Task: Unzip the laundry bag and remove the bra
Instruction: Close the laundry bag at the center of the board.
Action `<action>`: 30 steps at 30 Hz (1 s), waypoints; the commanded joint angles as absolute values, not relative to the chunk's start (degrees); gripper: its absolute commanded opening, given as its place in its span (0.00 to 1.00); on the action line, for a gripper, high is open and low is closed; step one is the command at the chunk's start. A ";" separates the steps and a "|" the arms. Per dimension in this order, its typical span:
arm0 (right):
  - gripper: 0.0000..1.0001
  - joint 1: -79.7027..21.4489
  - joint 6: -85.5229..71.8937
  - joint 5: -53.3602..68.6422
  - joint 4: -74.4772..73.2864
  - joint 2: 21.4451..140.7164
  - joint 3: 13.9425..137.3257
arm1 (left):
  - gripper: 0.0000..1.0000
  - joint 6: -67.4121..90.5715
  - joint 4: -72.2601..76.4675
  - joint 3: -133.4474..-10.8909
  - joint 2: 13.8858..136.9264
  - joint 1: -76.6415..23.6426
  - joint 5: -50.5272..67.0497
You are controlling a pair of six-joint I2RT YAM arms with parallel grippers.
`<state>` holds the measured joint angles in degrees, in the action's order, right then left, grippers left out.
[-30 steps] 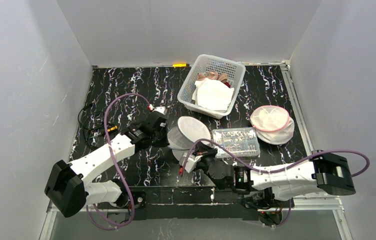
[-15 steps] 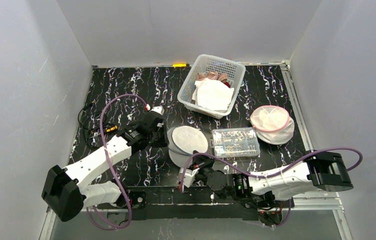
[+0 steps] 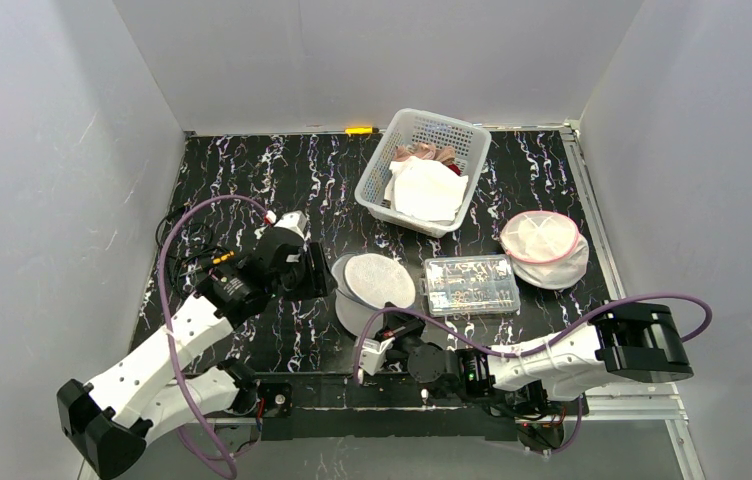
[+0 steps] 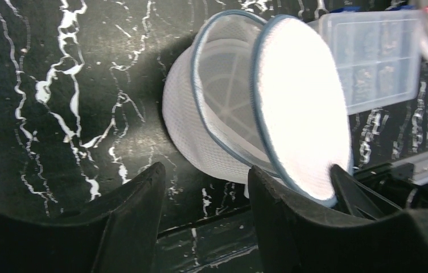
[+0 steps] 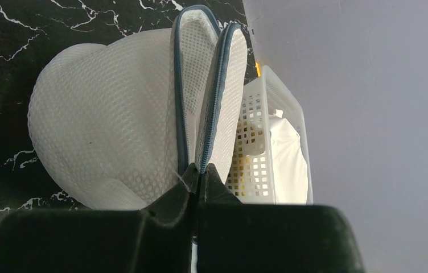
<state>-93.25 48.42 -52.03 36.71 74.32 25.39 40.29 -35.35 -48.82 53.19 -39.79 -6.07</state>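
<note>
A round white mesh laundry bag (image 3: 357,305) with blue-grey zipper trim lies at the table's middle, its lid (image 3: 380,280) parted from the body. In the left wrist view the bag (image 4: 200,136) gapes and the lid (image 4: 300,114) stands off it. My left gripper (image 3: 314,280) is just left of the bag, open, with nothing between its fingers (image 4: 206,170). My right gripper (image 3: 392,330) is at the bag's near side, shut on the lid's zipper edge (image 5: 198,173). The bra is hidden.
A white basket (image 3: 377,175) of pale clothes stands at the back. A clear plastic box (image 3: 470,285) lies right of the bag, and beyond it a second mesh bag with pink trim (image 3: 545,245). Cables (image 3: 177,250) lie at the left.
My left gripper has opened, let go of the bag and risen a little. The right gripper has pulled toward the near edge, still pinching the zipper edge, and the lid has tipped lower.
</note>
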 commanded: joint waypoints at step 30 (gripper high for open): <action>0.01 -94.07 50.48 -54.43 43.13 74.43 25.05 | 0.15 47.28 -23.74 -51.45 66.56 -34.57 10.43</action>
